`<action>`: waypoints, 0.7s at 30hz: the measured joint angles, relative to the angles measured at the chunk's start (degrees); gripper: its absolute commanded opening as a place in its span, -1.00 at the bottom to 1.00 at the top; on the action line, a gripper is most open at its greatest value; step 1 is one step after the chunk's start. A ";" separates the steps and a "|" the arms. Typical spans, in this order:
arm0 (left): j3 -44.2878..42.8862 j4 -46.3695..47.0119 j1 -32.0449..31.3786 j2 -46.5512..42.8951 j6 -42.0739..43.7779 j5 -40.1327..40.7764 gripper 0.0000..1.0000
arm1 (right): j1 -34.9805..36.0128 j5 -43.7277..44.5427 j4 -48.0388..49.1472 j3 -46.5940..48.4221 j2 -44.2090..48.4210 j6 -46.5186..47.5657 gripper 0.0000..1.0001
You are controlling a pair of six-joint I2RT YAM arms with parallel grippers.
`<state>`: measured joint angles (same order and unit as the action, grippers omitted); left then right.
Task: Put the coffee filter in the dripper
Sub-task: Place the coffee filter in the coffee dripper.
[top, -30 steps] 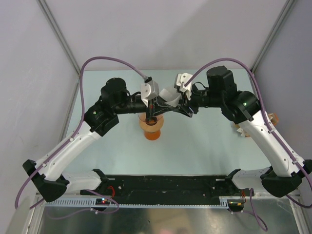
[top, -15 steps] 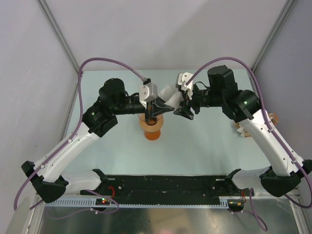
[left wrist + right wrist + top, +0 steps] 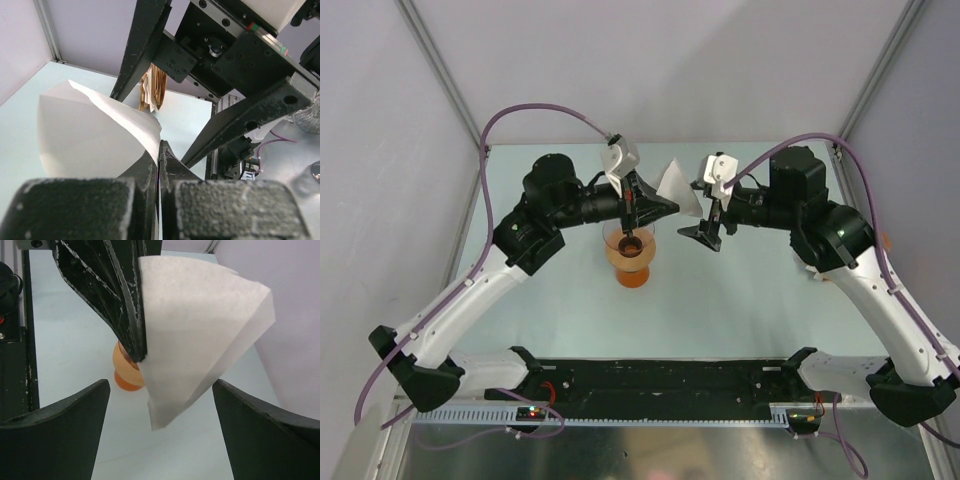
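Pale lilac walls with grey metal corner posts enclose a light blue-green desk point(image 3: 740, 300).

1. Landmark. A clear cone-shaped dripper with an orange base point(image 3: 630, 258) stands upright on the desk, mid-way between the two arms.
2. Filter. The thin white paper coffee filter point(image 3: 677, 185) hangs in the air above the dripper, to its right and further from the arm bases. It is not in the dripper.
3. Left pincer point(image 3: 669, 206). Its jaws are pressed fully together on one edge of the filter, directly over the dripper's far rim.
4. Right pincer point(image 3: 703, 212). Its jaws are spread wide and hold nothing. It sits to the right of the dripper, facing the filter.

View differences:
- The left wrist view shows the paper point(image 3: 95, 130) clamped in the closed jaw line. It also shows a tan-and-white stack of paper fans point(image 3: 152, 90) far behind.
- The right wrist view shows the filter point(image 3: 200, 320) fanned open between the right pincer's two fingers point(image 3: 55, 415), touching neither. Only the dripper's orange base point(image 3: 127, 372) shows beneath the left pincer point(image 3: 139, 352).

Clearance: bare desk lies around the dripper on every side, as far as the black mounting rail point(image 3: 670, 380) at the near edge. The walls close off the far edge and both sides.
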<state>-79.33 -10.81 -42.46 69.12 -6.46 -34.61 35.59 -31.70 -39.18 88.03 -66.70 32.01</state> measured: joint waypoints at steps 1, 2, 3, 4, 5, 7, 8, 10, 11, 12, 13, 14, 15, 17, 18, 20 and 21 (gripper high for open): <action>0.00 0.39 0.13 0.13 -0.81 -0.04 -0.99 | 0.39 0.17 0.68 0.02 -0.20 0.15 0.77; 0.00 0.79 0.22 0.24 -1.31 -0.07 -0.99 | 0.63 0.39 1.16 0.02 -0.48 0.22 0.74; 0.00 1.07 0.24 0.33 -1.70 -0.09 -0.99 | 0.79 0.59 1.62 0.02 -0.85 0.26 0.71; 0.00 1.42 0.26 0.39 -2.19 -0.20 -0.99 | 0.85 0.85 1.95 0.04 -1.27 0.42 0.65; 0.00 1.75 0.26 0.42 -2.47 -0.31 -0.99 | 0.96 1.01 2.21 0.07 -1.77 0.61 0.60; 0.00 2.23 0.26 0.46 -2.75 -0.55 -1.00 | 1.07 1.29 2.67 0.09 -2.71 0.85 0.44; 0.00 2.56 0.26 0.46 -2.86 -0.63 -0.99 | 1.09 1.33 2.73 0.11 -3.08 1.03 0.35; 0.00 2.95 0.26 0.48 -3.17 -0.94 -1.00 | 1.09 1.46 2.93 0.17 -3.76 1.16 0.18; 0.00 3.04 0.26 0.48 -3.21 -1.14 -0.99 | 1.11 1.46 3.06 0.17 -3.98 1.22 0.11; 0.00 3.06 0.26 0.48 -3.23 -1.31 -1.00 | 1.11 1.46 3.08 0.20 -4.09 1.27 0.04; 0.00 3.10 0.26 0.48 -3.23 -1.53 -0.99 | 1.14 1.46 3.04 0.26 -4.15 1.25 -0.02; 0.00 3.13 0.26 0.48 -3.23 -1.57 -0.96 | 1.18 1.44 3.04 0.42 -4.17 1.25 -0.07; 0.00 3.30 0.26 0.48 -3.21 -1.60 -0.93 | 1.20 1.42 3.04 0.63 -4.20 1.22 -0.11; 0.00 3.82 0.28 0.48 -3.21 -1.64 -0.81 | 1.22 1.27 2.99 0.96 -4.20 1.29 -0.18; 0.00 4.09 0.35 0.48 -3.23 -1.66 -0.71 | 1.22 1.22 2.93 1.14 -4.20 1.27 -0.19; 0.00 4.28 0.55 0.48 -3.19 -1.79 -0.59 | 1.36 1.18 2.56 1.51 -4.20 1.29 -0.23; 0.00 4.28 0.63 0.48 -3.15 -1.84 -0.55 | 1.36 1.11 2.27 1.77 -4.22 1.31 -0.24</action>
<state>-79.33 -6.52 -41.82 69.60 -9.61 -36.45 36.95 -30.59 -36.91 89.80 -70.91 33.32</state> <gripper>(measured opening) 0.160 0.405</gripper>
